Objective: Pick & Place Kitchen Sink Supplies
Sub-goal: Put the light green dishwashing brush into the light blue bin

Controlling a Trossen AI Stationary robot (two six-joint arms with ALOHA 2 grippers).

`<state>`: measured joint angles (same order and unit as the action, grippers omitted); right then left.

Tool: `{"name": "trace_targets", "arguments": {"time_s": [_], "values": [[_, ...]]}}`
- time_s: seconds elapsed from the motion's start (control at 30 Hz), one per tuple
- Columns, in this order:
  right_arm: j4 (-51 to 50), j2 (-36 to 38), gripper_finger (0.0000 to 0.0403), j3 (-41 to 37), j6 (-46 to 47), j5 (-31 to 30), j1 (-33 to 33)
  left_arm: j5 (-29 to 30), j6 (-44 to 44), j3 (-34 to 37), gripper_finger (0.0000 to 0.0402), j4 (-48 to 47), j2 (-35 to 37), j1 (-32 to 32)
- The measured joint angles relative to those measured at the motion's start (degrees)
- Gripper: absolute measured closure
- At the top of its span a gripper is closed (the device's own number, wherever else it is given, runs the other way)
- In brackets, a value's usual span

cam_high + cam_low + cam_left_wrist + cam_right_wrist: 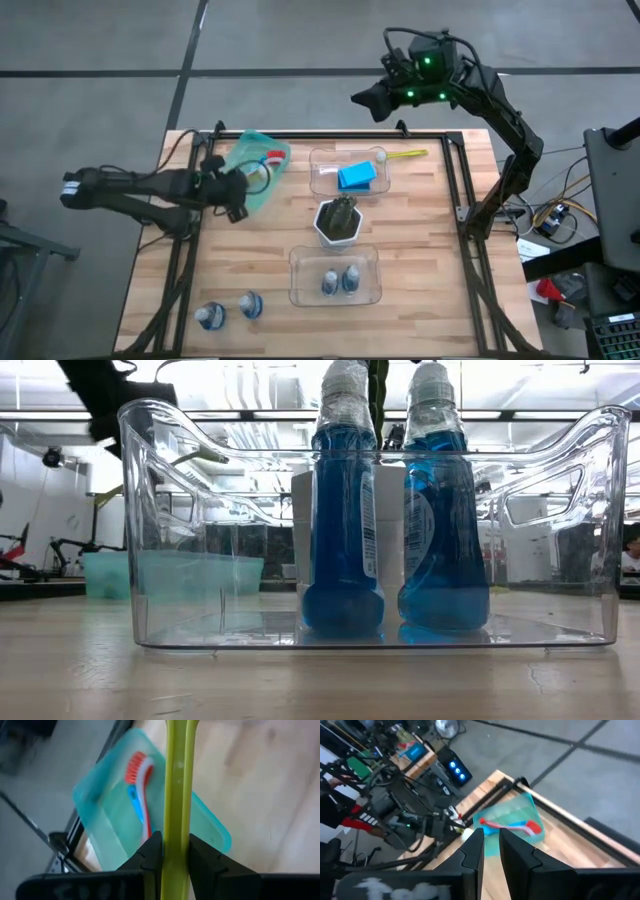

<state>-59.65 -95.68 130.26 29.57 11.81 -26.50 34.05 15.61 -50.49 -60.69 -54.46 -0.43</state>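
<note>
Left gripper pinches a green brush over the green tray.
Tray holds a pink brush and a blue one; right gripper waits above the table's far edge, fingers nearly pressed together, holding nothing.

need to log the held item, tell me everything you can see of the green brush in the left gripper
The green brush shows as a slim yellow-green handle, plastic by the look of it, smooth and straight. The left gripper is shut on it, a dark finger pressing each side. It hangs over the green tray, which holds a pink brush and a blue one, and touches none of them. Its bristle end cannot be made out.
</note>
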Motion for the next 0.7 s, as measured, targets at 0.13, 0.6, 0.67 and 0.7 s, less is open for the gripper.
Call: {"name": "trace_targets", "arguments": {"time_s": [0.13, 0.6, 0.67, 0.7], "values": [[2.1, 0.0, 0.0346, 0.0, -1.0, 0.0, 0.0, 0.0, 3.7, -0.5, 0.0337, 2.6, 0.0, 5.3], [3.7, 0.0, 0.0346, 0.0, -3.4, 0.1, 0.0, -9.1, -0.4, 1.1, 0.0337, 12.9, -4.8, 27.9], [3.8, 0.0, 0.0346, 0.0, -3.7, 0.1, 0.0, -11.7, -2.9, 1.1, 0.0337, 14.3, -6.7, 30.8], [3.8, 0.0, 0.0346, 0.0, -3.7, 0.1, 0.0, -13.2, -4.1, 1.1, 0.0337, 15.0, -7.7, 32.2]]}}
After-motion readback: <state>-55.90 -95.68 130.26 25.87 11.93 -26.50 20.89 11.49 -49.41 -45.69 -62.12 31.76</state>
